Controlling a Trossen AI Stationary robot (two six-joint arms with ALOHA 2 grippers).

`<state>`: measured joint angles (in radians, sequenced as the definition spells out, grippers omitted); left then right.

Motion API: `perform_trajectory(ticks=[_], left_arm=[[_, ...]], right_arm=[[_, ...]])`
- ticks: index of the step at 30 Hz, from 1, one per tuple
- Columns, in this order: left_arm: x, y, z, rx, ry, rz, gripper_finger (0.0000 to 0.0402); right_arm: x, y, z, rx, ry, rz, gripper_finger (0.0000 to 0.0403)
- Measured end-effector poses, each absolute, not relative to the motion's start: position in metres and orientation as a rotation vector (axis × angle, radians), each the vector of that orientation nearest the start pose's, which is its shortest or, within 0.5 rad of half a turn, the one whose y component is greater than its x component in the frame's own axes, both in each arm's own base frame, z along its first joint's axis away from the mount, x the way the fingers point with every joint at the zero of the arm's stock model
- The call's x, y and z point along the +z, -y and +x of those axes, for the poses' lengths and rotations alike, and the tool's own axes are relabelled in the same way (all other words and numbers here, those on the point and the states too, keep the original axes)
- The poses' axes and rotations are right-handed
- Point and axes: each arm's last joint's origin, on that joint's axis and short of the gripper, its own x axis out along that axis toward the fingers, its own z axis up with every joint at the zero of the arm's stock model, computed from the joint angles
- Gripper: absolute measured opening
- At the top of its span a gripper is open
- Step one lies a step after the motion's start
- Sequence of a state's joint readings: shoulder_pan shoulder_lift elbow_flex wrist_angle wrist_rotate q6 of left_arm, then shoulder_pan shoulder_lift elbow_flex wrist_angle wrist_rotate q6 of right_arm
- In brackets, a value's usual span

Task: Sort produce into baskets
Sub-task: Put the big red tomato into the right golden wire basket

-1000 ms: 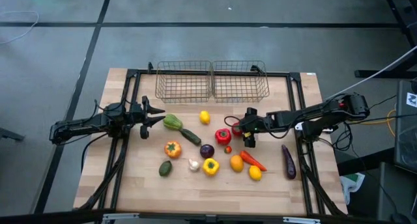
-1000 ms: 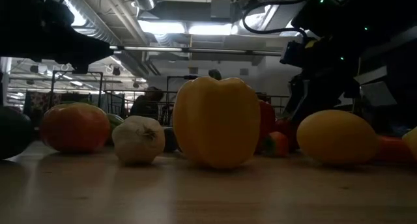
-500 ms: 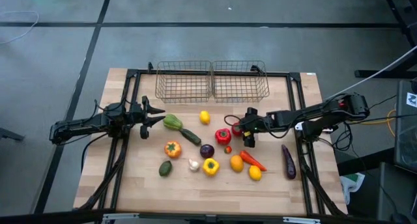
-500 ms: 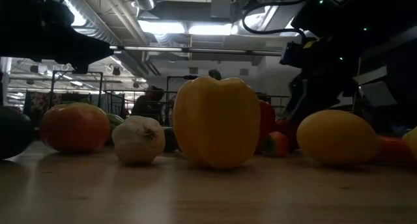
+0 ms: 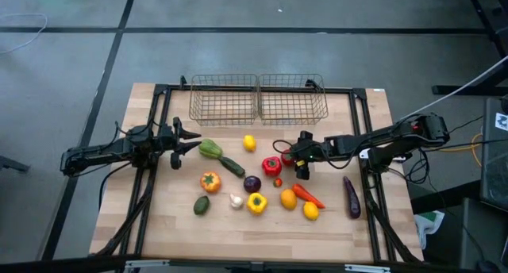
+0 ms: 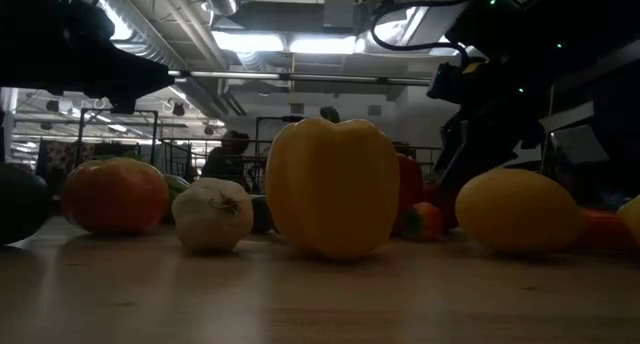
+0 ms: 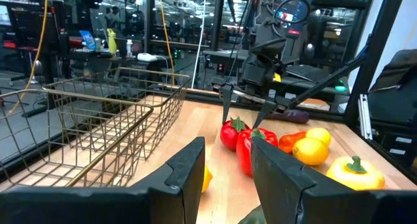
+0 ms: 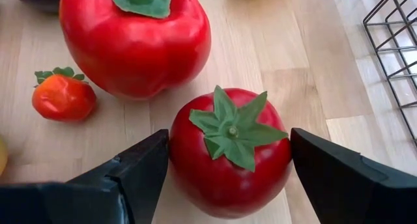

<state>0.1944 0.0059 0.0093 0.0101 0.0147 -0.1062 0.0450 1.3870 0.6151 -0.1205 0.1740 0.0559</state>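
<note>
The produce lies spread over the wooden table, and two wire baskets (image 5: pixel 225 106) (image 5: pixel 294 106) stand side by side at the far edge. My right gripper (image 8: pixel 229 136) (image 5: pixel 290 155) is open and tips down over a red tomato (image 8: pixel 228 159). One of its fingers stands on each side of the tomato, which rests on the table with its green stem up. A red pepper (image 8: pixel 133 42) and a small tomato (image 8: pixel 63 96) lie just beyond it. My left gripper (image 5: pixel 190 140) (image 7: pixel 228 165) waits level at the table's left, slightly open, with nothing between its fingers. My right gripper's fingers come at the tomato slanting from above and from the table's right. One finger (image 8: pixel 140 168) stands right against the tomato's side (image 8: pixel 174 152), and I cannot tell whether it touches. The other finger (image 8: pixel 339 172) is just as close to it.
A green pepper (image 5: pixel 209 149), a cucumber (image 5: pixel 232 166) and a lemon (image 5: pixel 249 143) lie at mid table. A yellow pepper (image 5: pixel 256 202), garlic (image 5: pixel 236 200), an orange (image 5: pixel 288 199) and a carrot (image 5: pixel 308 195) lie nearer. An eggplant (image 5: pixel 351 197) lies at the right. Black frame rails edge the table.
</note>
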Motion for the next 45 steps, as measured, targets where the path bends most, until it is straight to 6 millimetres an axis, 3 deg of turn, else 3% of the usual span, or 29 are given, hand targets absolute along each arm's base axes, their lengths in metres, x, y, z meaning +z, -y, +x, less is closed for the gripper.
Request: perform_trajectory(ticks=[35, 45], left_arm=[[0.1672, -0.0184, 0.0957, 0.179, 0.023, -0.105, 0.0121], [0.1672, -0.0185, 0.0957, 0.179, 0.023, -0.106, 0.0121]], right_arm=[[0.1578, -0.006, 0.2451, -0.193, -0.932, 0.036, 0.0312], [0.1577, -0.006, 0.2452, -0.192, -0.932, 0.035, 0.0275]])
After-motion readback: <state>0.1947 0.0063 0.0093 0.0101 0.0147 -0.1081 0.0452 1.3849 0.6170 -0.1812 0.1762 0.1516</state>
